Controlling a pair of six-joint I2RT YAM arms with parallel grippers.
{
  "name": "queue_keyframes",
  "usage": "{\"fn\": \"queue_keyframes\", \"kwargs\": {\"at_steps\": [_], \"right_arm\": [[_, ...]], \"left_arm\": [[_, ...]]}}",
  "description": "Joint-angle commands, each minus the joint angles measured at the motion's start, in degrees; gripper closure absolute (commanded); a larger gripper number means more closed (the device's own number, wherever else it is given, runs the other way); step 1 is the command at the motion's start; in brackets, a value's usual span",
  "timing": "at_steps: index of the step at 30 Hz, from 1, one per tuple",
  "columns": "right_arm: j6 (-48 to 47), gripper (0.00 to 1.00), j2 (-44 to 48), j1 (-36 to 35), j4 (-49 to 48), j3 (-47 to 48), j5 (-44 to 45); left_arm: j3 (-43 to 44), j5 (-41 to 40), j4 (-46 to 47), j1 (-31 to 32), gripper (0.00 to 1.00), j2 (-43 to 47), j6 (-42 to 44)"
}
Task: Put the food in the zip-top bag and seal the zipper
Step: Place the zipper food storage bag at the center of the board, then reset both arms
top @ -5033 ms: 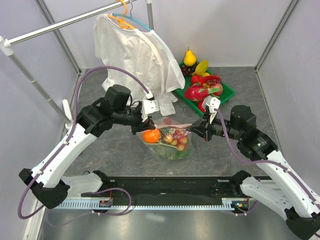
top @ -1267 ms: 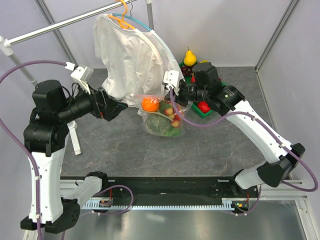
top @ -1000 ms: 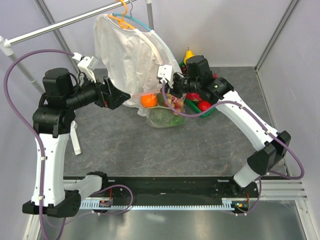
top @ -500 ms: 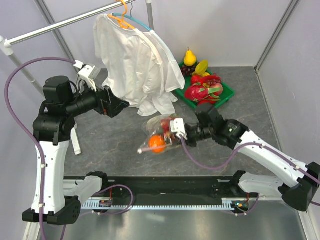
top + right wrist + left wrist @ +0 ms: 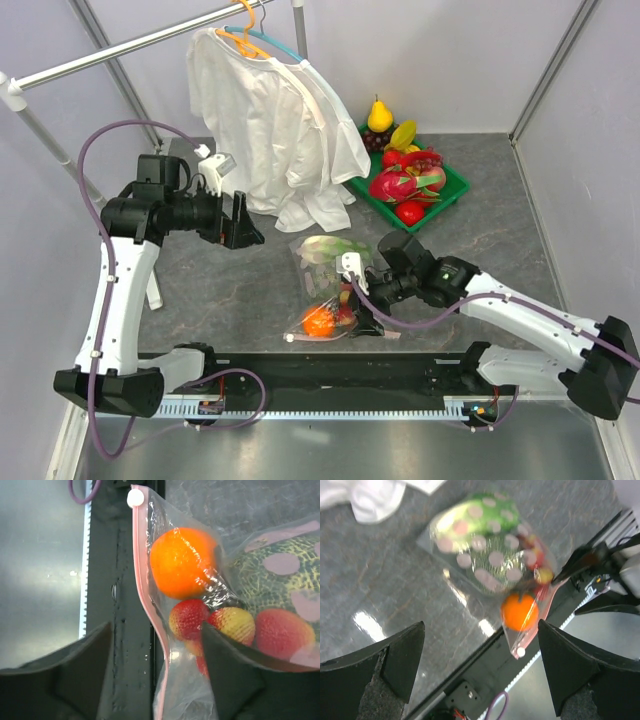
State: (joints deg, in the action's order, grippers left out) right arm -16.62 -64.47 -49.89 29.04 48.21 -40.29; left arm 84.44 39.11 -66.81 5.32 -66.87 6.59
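Surface [image 5: 230,290]: grey, mottled, carrying everything below.
White shirt [image 5: 270,120]: on a hanger at the far left, its hem reaching the surface.
Green tray [image 5: 458,183]: far right, piled with more fruit.
Zip-top bag [image 5: 325,285]: clear with pale dots, lying flat at the near middle of the surface, mouth end toward the near edge.
Left claw [image 5: 480,630]: raised over the left of the surface, well apart from the bag, fingers spread wide with nothing between them.
Right claw [image 5: 155,625]: low over the bag's near end, fingers parted on either side of the pink edge, not pinching it.
Lettuce [image 5: 480,517]: inside the bag, at its far end.
Melon [image 5: 270,580]: inside, beside the strawberries.
Orange [image 5: 182,562]: inside, just beside the mouth.
Strawberries [image 5: 187,617]: inside, touching the orange.
Zipper [image 5: 150,615]: pink strip across the mouth, over the dark near rail.
White tab [image 5: 135,498]: at the zipper's end.
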Motion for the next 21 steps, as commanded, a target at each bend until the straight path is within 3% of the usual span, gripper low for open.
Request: {"fn": "queue_keyframes", "kwargs": {"at_steps": [1, 4, 10, 14, 21], "right_arm": [[5.1, 0.15, 4.4, 0.1, -1.8, 8.3, 5.4], [6.9, 0.02, 7.0, 1.5, 1.1, 13.6, 12.3], [12.3, 0.02, 12.4, 10.4, 5.0, 17.4, 21.0], [18.2, 0.02, 17.3, 20.7, 5.2, 15.7, 26.6], [27.0, 0.02, 25.2, 36.2, 5.4, 10.2, 30.7]], "left_arm": [[-3.2, -2.5, -3.2, -0.3, 0.0, 2.2, 3.3], [-4.2, -4.4, -2.1, -0.3, 0.0, 4.6, 4.6], [-1.8, -6.4, -5.2, -0.2, 0.0, 3.8, 10.4], [-3.2, -14.2, -5.1, 0.1, 0.0, 1.3, 11.3], [-11.7, -17.1, 4.6, 1.6, 0.0, 1.8, 10.8]]}}
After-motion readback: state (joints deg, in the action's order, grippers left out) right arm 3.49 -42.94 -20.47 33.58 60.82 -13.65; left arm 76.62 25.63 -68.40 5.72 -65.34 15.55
